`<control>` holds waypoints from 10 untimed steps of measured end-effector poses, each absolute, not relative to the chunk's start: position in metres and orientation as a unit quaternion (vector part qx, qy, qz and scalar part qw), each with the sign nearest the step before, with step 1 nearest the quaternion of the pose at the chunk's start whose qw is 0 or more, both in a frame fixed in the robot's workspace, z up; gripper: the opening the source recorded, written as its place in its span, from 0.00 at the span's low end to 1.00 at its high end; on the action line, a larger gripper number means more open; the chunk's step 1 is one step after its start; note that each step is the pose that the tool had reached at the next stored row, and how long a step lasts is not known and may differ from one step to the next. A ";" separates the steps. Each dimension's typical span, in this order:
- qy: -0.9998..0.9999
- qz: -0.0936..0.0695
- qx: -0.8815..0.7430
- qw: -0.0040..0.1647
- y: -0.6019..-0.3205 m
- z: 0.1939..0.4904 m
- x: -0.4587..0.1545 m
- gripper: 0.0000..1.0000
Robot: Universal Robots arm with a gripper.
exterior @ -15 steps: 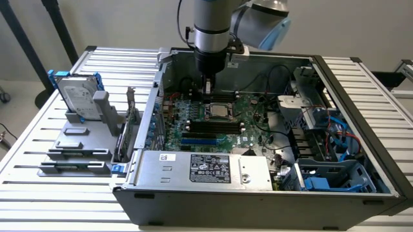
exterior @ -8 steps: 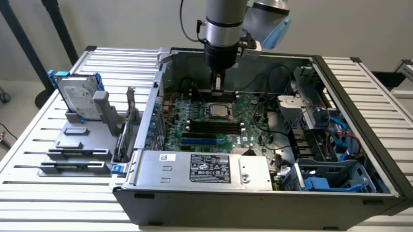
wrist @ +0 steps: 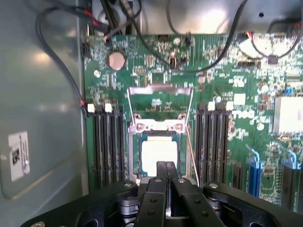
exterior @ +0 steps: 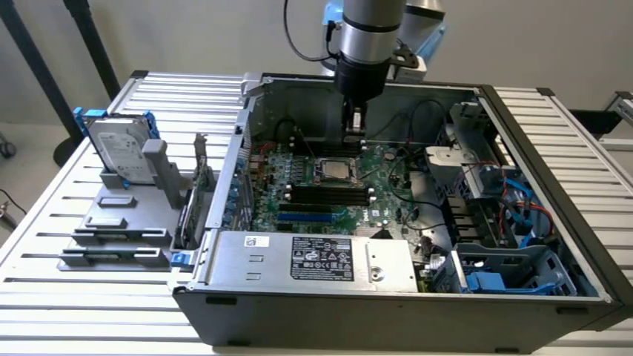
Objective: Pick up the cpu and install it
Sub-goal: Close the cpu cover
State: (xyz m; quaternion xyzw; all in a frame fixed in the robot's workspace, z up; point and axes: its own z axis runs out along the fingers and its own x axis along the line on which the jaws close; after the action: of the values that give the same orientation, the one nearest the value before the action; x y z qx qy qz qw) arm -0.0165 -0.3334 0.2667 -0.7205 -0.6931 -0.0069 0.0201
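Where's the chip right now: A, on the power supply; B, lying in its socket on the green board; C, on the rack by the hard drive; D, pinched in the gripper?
B: the chip lies flat in the socket on the green board, under the shut gripper.

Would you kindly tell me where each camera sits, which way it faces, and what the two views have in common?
Exterior view: off the arm, high beside the open computer case, looking down into it; the arm and claw show.
Wrist view: on the wrist, facing the motherboard past the shut claw.
Shared: the cpu in its socket, motherboard, claw.
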 end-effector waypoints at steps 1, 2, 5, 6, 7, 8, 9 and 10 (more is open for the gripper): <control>-0.693 -0.007 -0.721 0.021 -0.334 0.267 -0.012 0.11; -0.693 -0.007 -0.720 0.021 -0.334 0.267 -0.007 0.11; -0.693 -0.007 -0.720 0.022 -0.334 0.267 0.006 0.11; -0.693 -0.007 -0.720 0.022 -0.335 0.267 0.011 0.11; -0.693 -0.008 -0.720 0.022 -0.335 0.267 0.015 0.11; -0.693 -0.008 -0.720 0.023 -0.335 0.267 0.020 0.11; -0.694 -0.009 -0.720 0.023 -0.335 0.267 0.024 0.11; -0.694 -0.009 -0.720 0.024 -0.335 0.267 0.029 0.11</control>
State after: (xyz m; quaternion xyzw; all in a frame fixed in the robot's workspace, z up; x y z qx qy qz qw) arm 0.0292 -0.3350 0.2672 -0.7199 -0.6936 -0.0090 0.0235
